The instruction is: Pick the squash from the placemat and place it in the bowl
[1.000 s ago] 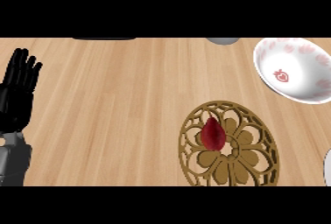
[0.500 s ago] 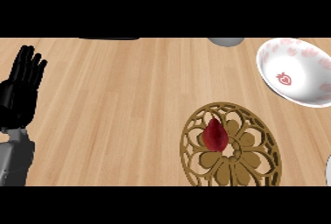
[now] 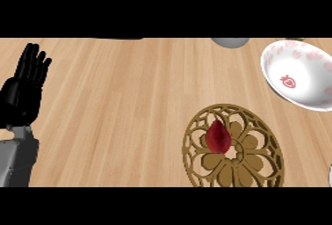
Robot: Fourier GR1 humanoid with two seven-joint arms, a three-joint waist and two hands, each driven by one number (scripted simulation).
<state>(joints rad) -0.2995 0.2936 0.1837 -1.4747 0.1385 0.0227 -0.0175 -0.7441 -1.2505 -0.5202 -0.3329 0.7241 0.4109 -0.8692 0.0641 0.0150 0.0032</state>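
I see the left hand [image 3: 20, 96] resting at the left edge of the wooden counter [image 3: 123, 110], fingers straight and pointing up, holding nothing. The red squash [image 3: 218, 136] lies on the round openwork placemat [image 3: 241, 170], which is cut off at its lower rim. The white bowl [image 3: 295, 72] sits at the upper right, partly out of view. The right hand does not show. A grey thing [image 3: 230, 41] at the top edge I cannot identify.

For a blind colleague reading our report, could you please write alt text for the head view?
A dark red squash lies on a round brown openwork placemat; a white bowl with red marks stands apart at upper right. The left hand rests open at the left edge, fingers up.
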